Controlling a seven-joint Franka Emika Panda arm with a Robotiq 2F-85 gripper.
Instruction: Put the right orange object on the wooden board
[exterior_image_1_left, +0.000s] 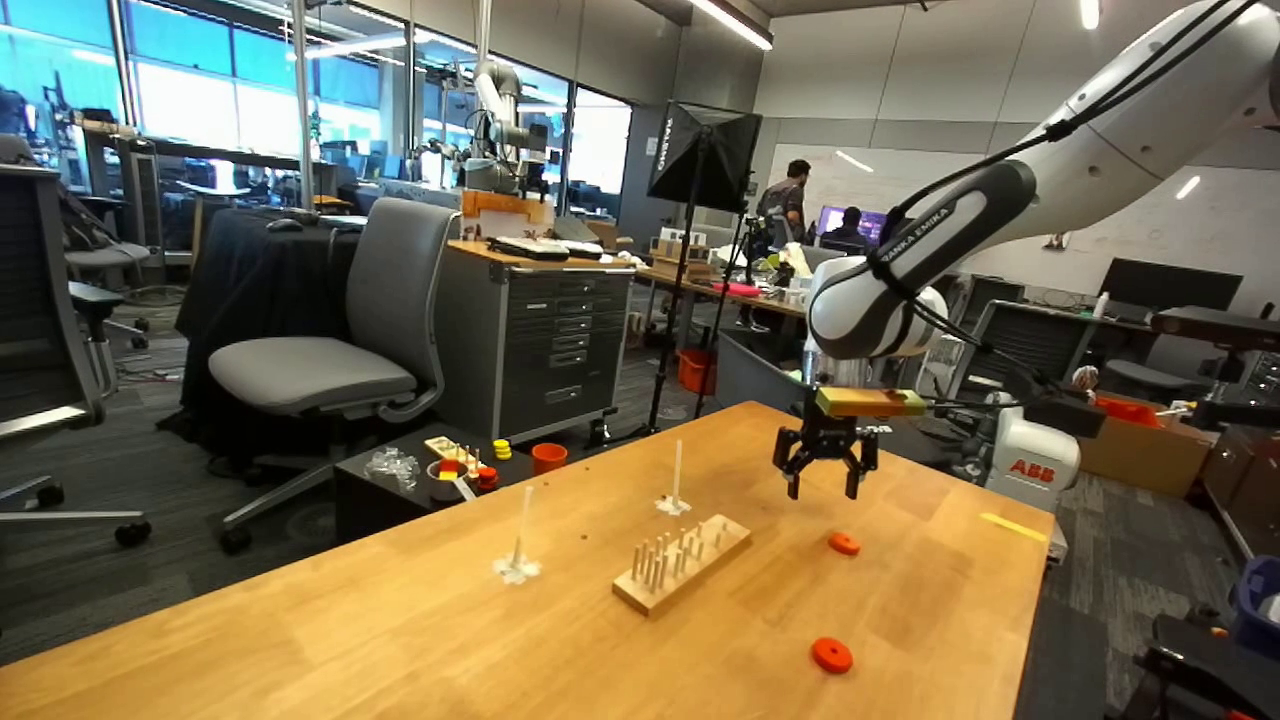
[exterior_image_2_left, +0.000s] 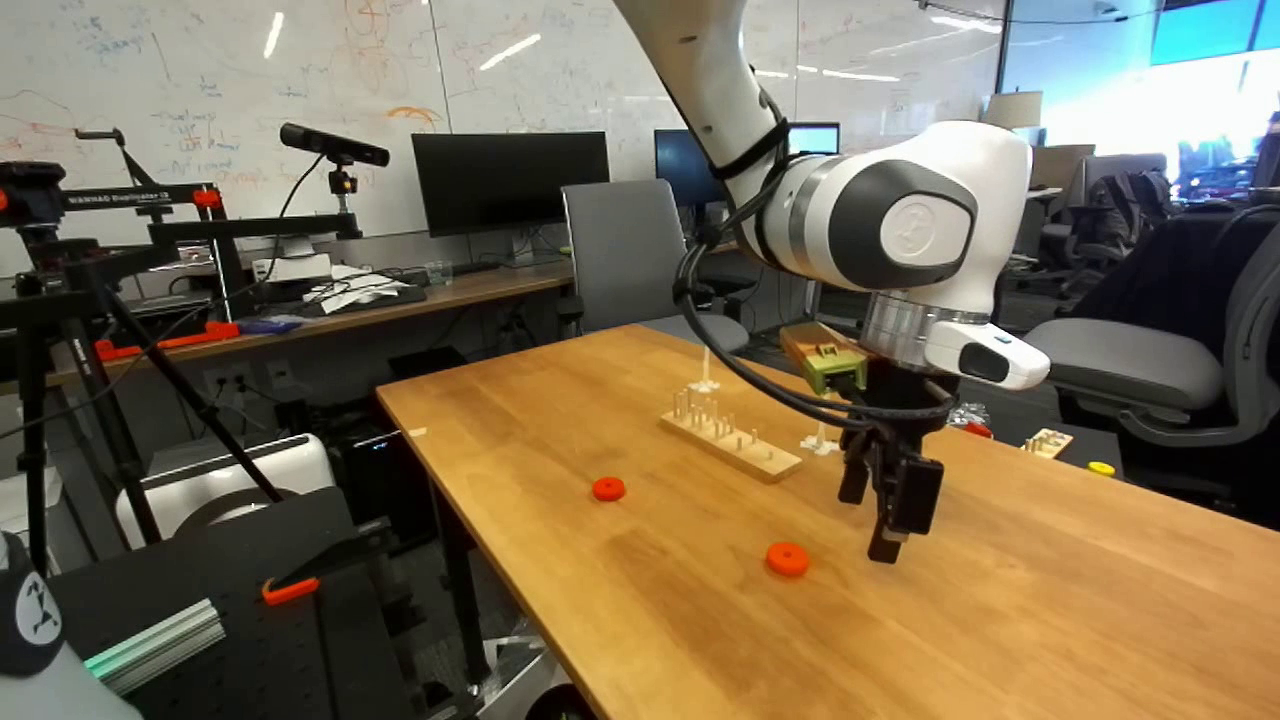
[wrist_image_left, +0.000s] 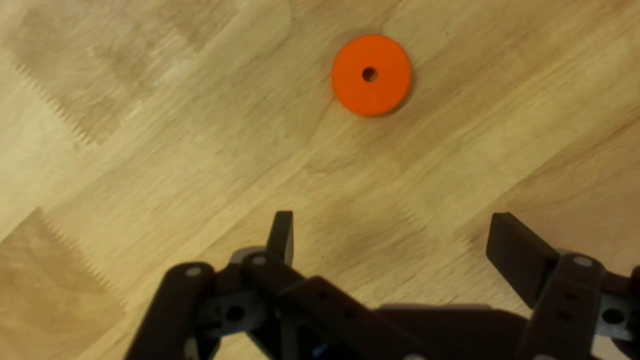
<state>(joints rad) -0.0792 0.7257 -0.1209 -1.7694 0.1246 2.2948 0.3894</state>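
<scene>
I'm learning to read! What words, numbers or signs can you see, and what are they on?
"ABB": the white machine.
"RANKA EMIKA": the robot arm; its start is hidden.
"Duplicator i3": the black bar; the word before it is blurred.
Too small or blurred to read: letters on the black light box, handwriting on the whiteboard, other little marks.

Both exterior views slant down over the same tabletop (exterior_image_1_left: 400, 620) from different sides; the wrist view looks closer, seemingly straight down.
</scene>
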